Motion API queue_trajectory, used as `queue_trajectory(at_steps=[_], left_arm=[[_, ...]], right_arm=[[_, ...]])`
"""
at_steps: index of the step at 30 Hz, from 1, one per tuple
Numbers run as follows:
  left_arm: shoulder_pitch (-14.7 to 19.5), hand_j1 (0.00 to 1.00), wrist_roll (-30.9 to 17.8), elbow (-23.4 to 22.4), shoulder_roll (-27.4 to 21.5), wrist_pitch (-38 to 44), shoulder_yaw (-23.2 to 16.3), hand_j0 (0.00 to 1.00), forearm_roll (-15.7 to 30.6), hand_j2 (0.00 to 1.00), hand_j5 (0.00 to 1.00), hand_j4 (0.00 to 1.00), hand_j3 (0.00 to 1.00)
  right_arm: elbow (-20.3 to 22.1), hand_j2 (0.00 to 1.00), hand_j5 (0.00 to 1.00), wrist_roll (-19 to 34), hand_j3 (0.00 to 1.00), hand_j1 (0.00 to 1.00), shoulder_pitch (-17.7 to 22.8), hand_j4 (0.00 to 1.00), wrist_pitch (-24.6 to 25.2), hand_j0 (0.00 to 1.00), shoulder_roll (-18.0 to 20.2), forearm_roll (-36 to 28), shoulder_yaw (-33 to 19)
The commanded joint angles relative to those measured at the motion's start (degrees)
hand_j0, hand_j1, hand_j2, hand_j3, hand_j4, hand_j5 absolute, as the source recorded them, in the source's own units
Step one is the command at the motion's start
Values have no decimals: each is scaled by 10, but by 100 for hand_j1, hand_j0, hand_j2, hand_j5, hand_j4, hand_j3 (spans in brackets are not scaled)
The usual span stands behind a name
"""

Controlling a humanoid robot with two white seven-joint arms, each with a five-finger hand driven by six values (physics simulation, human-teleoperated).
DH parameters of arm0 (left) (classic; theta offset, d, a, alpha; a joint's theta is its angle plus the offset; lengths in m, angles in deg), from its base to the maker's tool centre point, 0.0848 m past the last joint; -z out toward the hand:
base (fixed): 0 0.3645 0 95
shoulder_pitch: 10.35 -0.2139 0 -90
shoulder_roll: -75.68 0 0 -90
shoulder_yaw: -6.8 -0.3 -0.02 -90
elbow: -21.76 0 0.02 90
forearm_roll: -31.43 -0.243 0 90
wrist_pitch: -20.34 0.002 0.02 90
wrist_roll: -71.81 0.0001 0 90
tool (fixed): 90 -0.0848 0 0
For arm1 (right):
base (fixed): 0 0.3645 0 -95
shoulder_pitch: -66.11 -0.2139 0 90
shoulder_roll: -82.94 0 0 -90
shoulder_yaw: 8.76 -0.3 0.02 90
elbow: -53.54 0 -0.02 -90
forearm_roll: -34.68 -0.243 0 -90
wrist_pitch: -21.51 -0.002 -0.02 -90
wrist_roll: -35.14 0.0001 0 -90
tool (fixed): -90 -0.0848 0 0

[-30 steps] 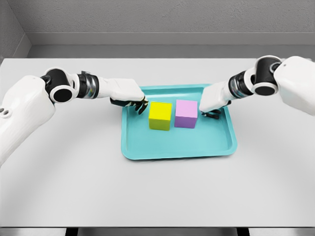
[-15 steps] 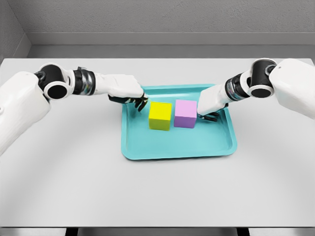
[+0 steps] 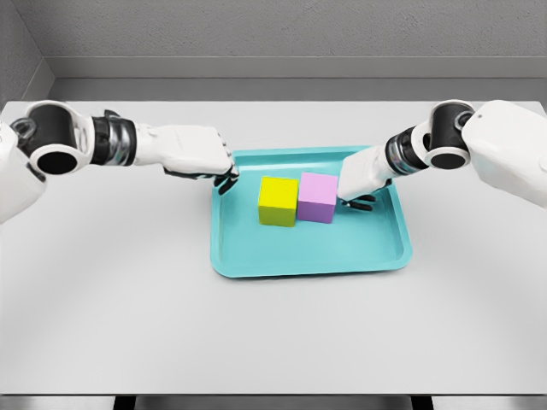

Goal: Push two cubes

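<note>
1. The fingers (image 3: 224, 178) of the left hand (image 3: 195, 154) are seen curled together, empty, at the upper-left corner of the teal tray (image 3: 256, 260), apart from the cubes.
2. The fingers (image 3: 363, 202) of the right hand (image 3: 363, 175) are shown curled under the palm, clamped on nothing, just beside the right face of the purple cube (image 3: 317, 197); whether contact is made cannot be told.
3. The purple cube is pictured against the yellow cube (image 3: 278, 202), their inner edges touching, both resting flat in the upper middle of the tray.
4. Open tray floor is left in front of the cubes, toward the near rim, and to the left of the yellow cube; a narrower strip is left between the cubes and the far rim.
5. The tray is seen lying on the grey bench (image 3: 111, 299), with wide bare surface around it on the left, right and near sides.
6. Both white arms are shown reaching in from the outer edges of the picture, above the bench.
</note>
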Motion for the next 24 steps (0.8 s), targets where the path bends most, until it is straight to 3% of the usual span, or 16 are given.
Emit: queue_trajectory(at_steps=[1,5,7,24], left_arm=[[0,33,0,13,-2,1,-8,33,-6,33,33,33,33],[-2,33,0,13,4,1,-10,33,-19,33,33,33,33],[0,33,0,12,15,1,-29,33,-28,33,33,33,33],[3,33,0,17,40,1,-48,33,-24,33,33,33,33]], right_arm=[[0,20,20,0,20,20,0,20,1,20,-3,-1,0],[0,20,20,0,20,20,-1,20,1,20,-3,-1,0],[-1,20,20,0,20,20,-3,20,1,20,-4,-1,0],[-3,20,20,0,20,20,-9,20,1,20,12,-1,-7]])
